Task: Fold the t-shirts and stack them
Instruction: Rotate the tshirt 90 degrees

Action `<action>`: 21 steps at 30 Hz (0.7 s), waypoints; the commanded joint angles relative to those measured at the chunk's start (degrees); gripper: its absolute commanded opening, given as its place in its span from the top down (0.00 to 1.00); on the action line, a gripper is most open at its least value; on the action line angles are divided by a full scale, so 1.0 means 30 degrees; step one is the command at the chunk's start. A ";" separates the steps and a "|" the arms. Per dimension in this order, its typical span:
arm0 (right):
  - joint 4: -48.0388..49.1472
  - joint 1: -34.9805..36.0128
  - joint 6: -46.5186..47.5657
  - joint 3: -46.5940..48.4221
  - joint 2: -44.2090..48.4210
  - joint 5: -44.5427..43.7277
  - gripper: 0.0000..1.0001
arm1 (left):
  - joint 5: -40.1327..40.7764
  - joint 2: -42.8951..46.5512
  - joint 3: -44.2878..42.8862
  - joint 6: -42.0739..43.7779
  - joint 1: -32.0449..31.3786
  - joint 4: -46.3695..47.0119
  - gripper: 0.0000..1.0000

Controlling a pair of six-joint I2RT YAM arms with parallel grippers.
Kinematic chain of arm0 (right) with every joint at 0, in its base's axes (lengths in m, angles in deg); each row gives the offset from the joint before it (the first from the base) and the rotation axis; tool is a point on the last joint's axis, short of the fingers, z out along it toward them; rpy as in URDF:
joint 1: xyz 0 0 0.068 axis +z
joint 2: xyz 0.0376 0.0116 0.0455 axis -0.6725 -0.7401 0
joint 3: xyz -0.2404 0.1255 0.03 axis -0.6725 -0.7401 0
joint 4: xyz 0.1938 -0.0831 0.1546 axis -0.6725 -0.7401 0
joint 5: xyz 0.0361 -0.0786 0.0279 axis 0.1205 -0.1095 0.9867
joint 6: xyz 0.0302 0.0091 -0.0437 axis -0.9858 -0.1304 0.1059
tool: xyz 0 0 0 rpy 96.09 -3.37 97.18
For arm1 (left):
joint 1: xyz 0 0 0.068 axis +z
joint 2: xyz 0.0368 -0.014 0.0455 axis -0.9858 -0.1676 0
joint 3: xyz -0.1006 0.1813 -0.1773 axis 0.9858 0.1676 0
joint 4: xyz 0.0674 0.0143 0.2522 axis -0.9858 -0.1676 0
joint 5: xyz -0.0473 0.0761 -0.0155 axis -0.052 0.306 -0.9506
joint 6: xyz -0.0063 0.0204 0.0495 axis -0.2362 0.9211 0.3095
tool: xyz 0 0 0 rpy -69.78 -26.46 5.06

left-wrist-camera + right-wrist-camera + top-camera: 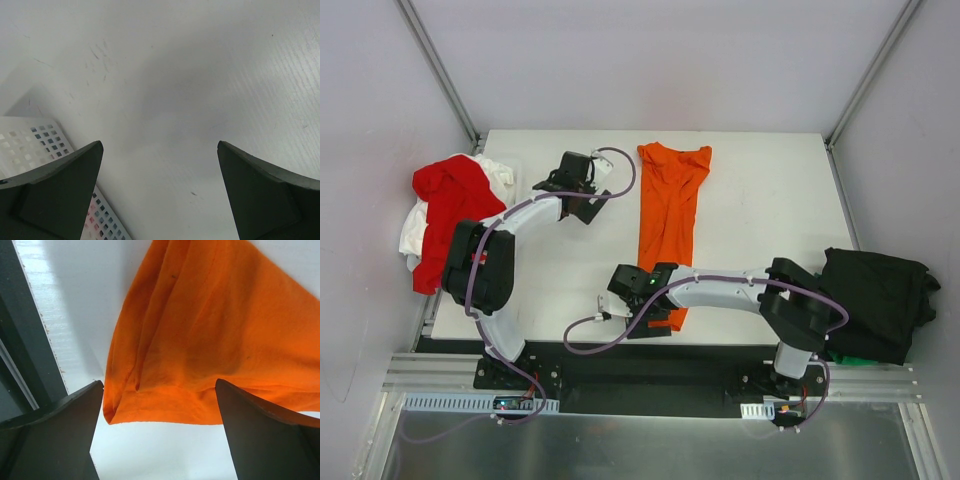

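We list one bright orange soft cloth t-shirt [670, 205], long axis near-to-far, near hem just ahead of our right gripper [160, 390], released and empty; left gripper [160, 150], also released, lies farther off.

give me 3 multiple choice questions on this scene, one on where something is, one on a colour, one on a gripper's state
1. Where does the black t-shirt lie?
A. at the right edge of the table
B. in the middle
C. at the far left corner

2. What colour is the t-shirt beneath the right gripper?
A. red
B. white
C. orange

3. How is the left gripper?
A. shut on cloth
B. open above bare tabletop
C. shut on nothing

Answers:
1 A: the top view shows it bunched at the right edge, partly hanging over it.
2 C: the right wrist view shows the hem of the orange t-shirt between the open jaws.
3 B: the left wrist view shows the jaws wide apart with only white tabletop between them.
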 commanded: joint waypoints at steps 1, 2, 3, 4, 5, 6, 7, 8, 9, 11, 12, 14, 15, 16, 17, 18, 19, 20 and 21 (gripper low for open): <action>0.0209 0.0075 0.0179 0.0203 -0.0278 0.0115 0.01 | -0.0168 0.0909 0.0500 -0.0033 -0.0031 -0.0042 0.01; 0.0209 0.0075 0.0179 0.0145 -0.0336 0.0203 0.02 | -0.0197 0.0967 0.0560 -0.0033 -0.0031 -0.0041 0.01; 0.0209 0.0046 0.0179 0.0173 -0.0366 0.0204 0.03 | -0.0226 0.1113 0.0647 -0.0033 -0.0031 -0.0041 0.01; 0.0296 0.0075 0.0237 0.0115 -0.0366 0.0175 0.03 | -0.0226 0.1230 0.0822 -0.0033 -0.0031 -0.0041 0.01; 0.0297 0.0075 0.0209 0.0086 -0.0366 0.0087 0.04 | -0.0255 0.1376 0.0911 -0.0033 -0.0002 -0.0012 0.01; 0.0326 0.0046 0.0238 0.0027 -0.0337 0.0028 0.04 | -0.0256 0.1697 0.0999 -0.0062 -0.0030 -0.0041 0.01; 0.0385 0.0046 0.0238 -0.0060 -0.0308 -0.0030 0.04 | -0.0285 0.1903 0.1203 -0.0091 -0.0031 -0.0012 0.01; 0.0385 0.0046 0.0209 -0.0206 -0.0046 -0.0176 0.05 | -0.0372 0.2079 0.1292 -0.0092 -0.0002 -0.0041 0.01; 0.0385 0.0075 0.0209 -0.0266 0.0101 -0.0351 0.05 | -0.0460 0.2545 0.1380 -0.0121 -0.0030 -0.0041 0.00; 0.0297 0.0046 0.0121 -0.0528 0.0481 -0.0731 0.05 | -0.0897 0.3104 0.1731 -0.0063 -0.0031 -0.0041 0.01; 0.0297 0.0046 0.0063 -0.0617 0.0629 -0.0850 0.04 | -0.1103 0.3715 0.1819 -0.0091 -0.0060 -0.0070 0.01; 0.0152 0.0075 -0.0084 -0.0735 0.1154 -0.1114 0.04 | -0.1513 0.4450 0.2229 -0.0092 -0.0147 -0.0274 0.01; 0.0064 0.0075 -0.0229 -0.0909 0.1331 -0.1202 0.04 | -0.1951 0.5237 0.2375 0.0024 -0.0380 -0.0392 0.01; -0.0082 0.0046 -0.0318 -0.0969 0.1536 -0.1348 0.04 | -0.2274 0.5622 0.2696 0.0142 -0.0498 -0.0683 0.00; -0.0142 0.0104 -0.0406 -0.1085 0.2002 -0.1610 0.04 | -0.2480 0.6061 0.2902 0.0230 -0.0703 -0.1179 0.01; -0.0200 0.0104 -0.0552 -0.1406 0.2268 -0.1787 0.04 | -0.3149 0.6732 0.3107 0.0289 -0.1111 -0.1532 0.01; -0.0317 0.0133 -0.0640 -0.1525 0.2561 -0.1905 0.04 | -0.3417 0.7116 0.3602 0.0347 -0.1376 -0.1797 0.01; -0.0347 0.0279 -0.0670 -0.1671 0.3115 -0.2051 0.04 | -0.3536 0.7526 0.3897 0.0348 -0.1639 -0.2176 0.01; -0.0405 0.0309 -0.0757 -0.1817 0.3381 -0.2110 0.04 | -0.4030 0.8284 0.4190 0.0580 -0.1932 -0.2354 0.01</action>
